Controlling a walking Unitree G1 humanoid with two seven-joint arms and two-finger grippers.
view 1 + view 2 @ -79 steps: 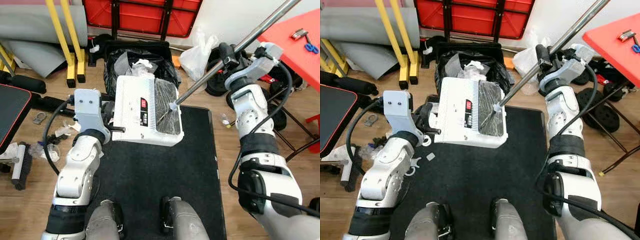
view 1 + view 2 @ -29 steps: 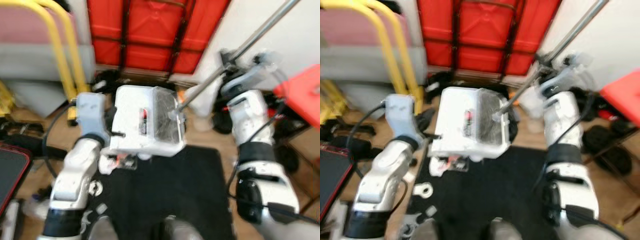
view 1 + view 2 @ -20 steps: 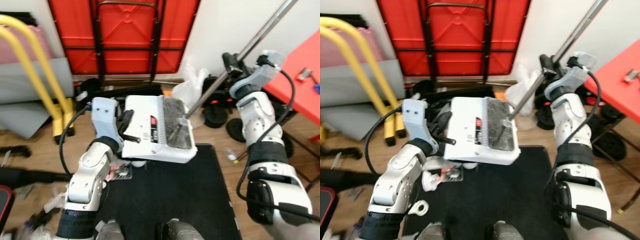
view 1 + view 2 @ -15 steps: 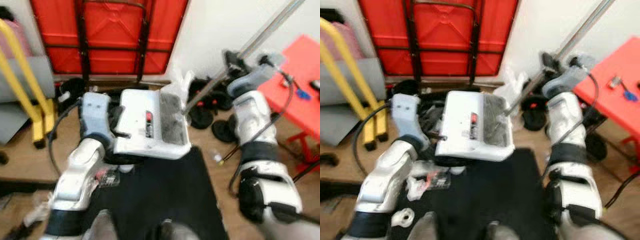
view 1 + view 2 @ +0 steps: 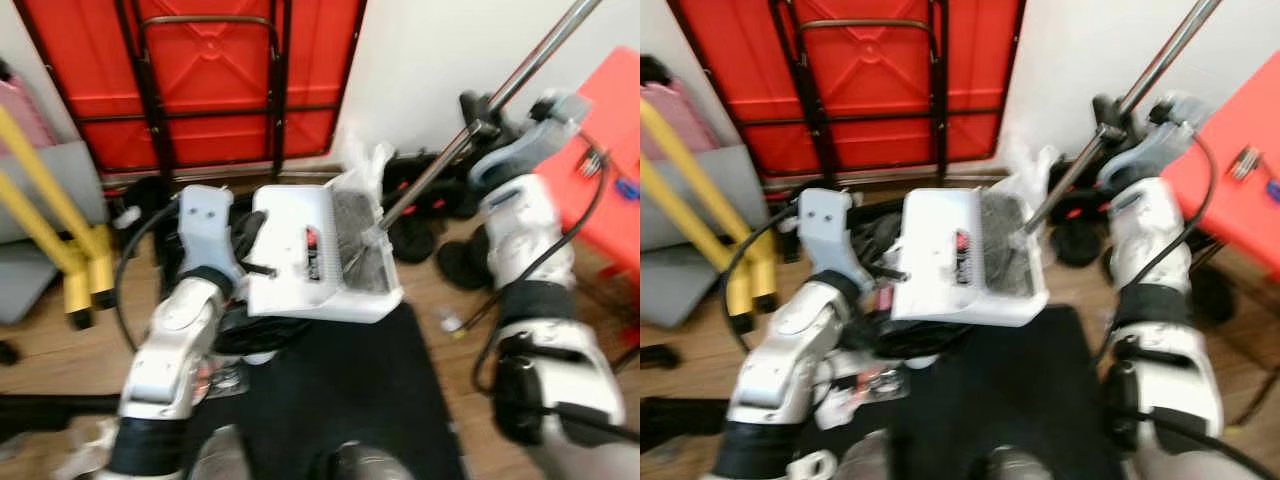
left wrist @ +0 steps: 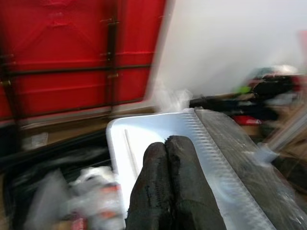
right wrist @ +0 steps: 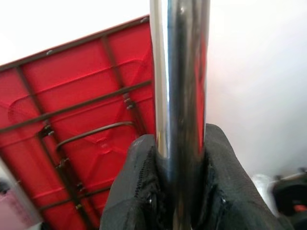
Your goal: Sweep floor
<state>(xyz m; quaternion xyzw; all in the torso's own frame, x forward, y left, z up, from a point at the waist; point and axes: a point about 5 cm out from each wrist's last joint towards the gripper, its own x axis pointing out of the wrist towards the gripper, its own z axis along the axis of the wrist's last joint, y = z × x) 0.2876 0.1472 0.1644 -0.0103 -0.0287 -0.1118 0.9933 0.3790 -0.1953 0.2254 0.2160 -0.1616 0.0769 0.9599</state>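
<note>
The view had lifted from the black mat (image 5: 330,400) toward the red folded table (image 5: 190,80). The left tool (image 6: 170,184), fingers pressed together, held the white dustpan (image 5: 325,255) raised; the right tool (image 7: 180,189) pinched the pole (image 5: 470,135). Emptying probably came next.

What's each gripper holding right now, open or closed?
Left gripper: closed, at the white dustpan's edge; actual grip cannot be told.
Right gripper: closed on the metal broom pole.
</note>
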